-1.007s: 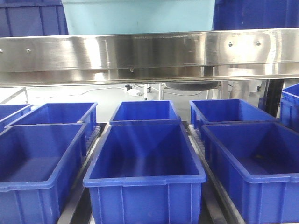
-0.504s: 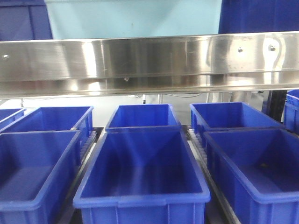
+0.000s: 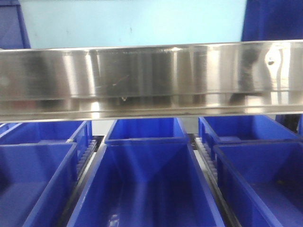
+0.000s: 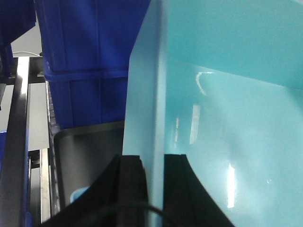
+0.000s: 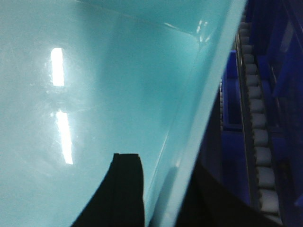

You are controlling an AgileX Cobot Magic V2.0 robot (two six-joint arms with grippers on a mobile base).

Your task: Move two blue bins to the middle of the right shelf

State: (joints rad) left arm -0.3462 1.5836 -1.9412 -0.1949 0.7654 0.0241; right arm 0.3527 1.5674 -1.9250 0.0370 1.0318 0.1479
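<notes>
A light-blue bin (image 3: 132, 23) is held up between both arms, and in the front view its wall fills the top above the steel shelf rail (image 3: 151, 80). My left gripper (image 4: 152, 158) is shut on the left wall of this light-blue bin (image 4: 227, 94), one black finger on each side. My right gripper (image 5: 163, 163) is shut on the right wall of the bin (image 5: 94, 71), its inner finger (image 5: 125, 189) inside. Neither gripper shows in the front view. Dark blue bins fill the shelf level below, with one at front centre (image 3: 147, 184).
More dark blue bins stand behind (image 3: 144, 128), left (image 3: 33, 175) and right (image 3: 265, 175) on roller tracks (image 3: 206, 156). A dark blue bin (image 4: 85, 47) and a grey container (image 4: 90, 161) lie left of the held bin. Rollers (image 5: 258, 137) run along its right.
The front view has closed in on the shelf. The steel rail now sits lower and larger, the light-blue bin spans more of the top, and the dark blue bins have slid down the frame.
</notes>
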